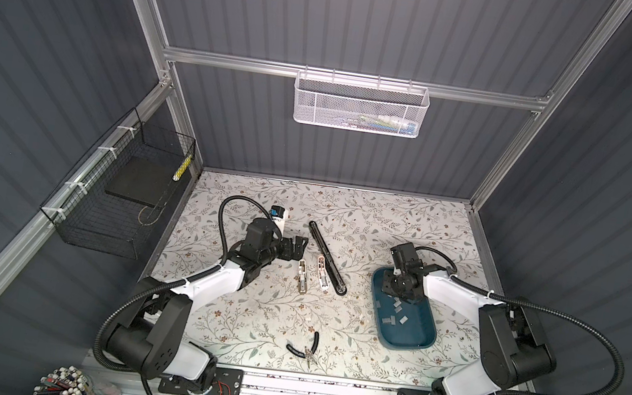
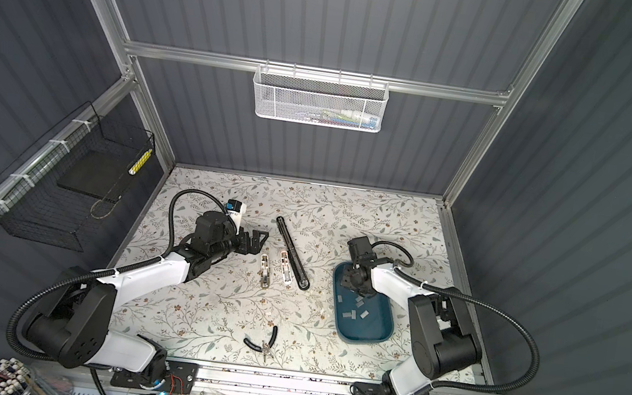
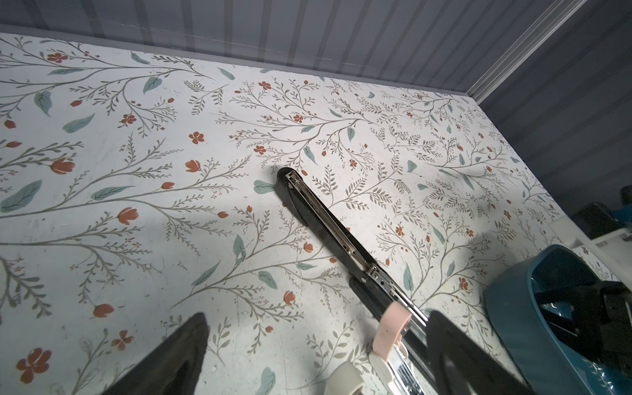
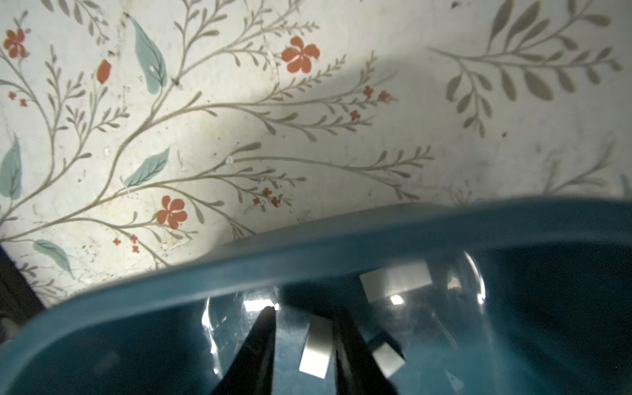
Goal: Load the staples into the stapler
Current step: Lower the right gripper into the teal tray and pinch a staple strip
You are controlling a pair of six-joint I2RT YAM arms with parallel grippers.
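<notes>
Across the flowered bench (image 1: 248,310), in both top views, the black stapler (image 1: 328,259) (image 2: 292,252) lies opened out flat and slantwise near the middle, with two short pale pieces (image 1: 302,275) just to its left and a pair of pliers (image 1: 306,346) well apart toward the near edge; the left gripper (image 1: 300,248) is beside those pieces with its jaws spread wide and nothing in them, while the right gripper (image 1: 392,287) reaches down into the far end of a blue tray (image 1: 406,347) on the right of the bench, where the staples (image 1: 388,321) lie scattered as small silver-grey strips on the tray floor. From the left wrist view, the left gripper's two dark fingers (image 3: 164,359) stand far apart over bare bench, the stapler (image 3: 325,222) runs away past one of them, and the tray (image 3: 513,307) shows at the side. From the right wrist view, the right gripper (image 4: 304,313) is down inside the tray (image 4: 307,260), its jaws narrowly parted around one of the staples (image 4: 316,345); that strip lies against one finger with a gap to the other, so no grip shows, and more strips lie close by
</notes>
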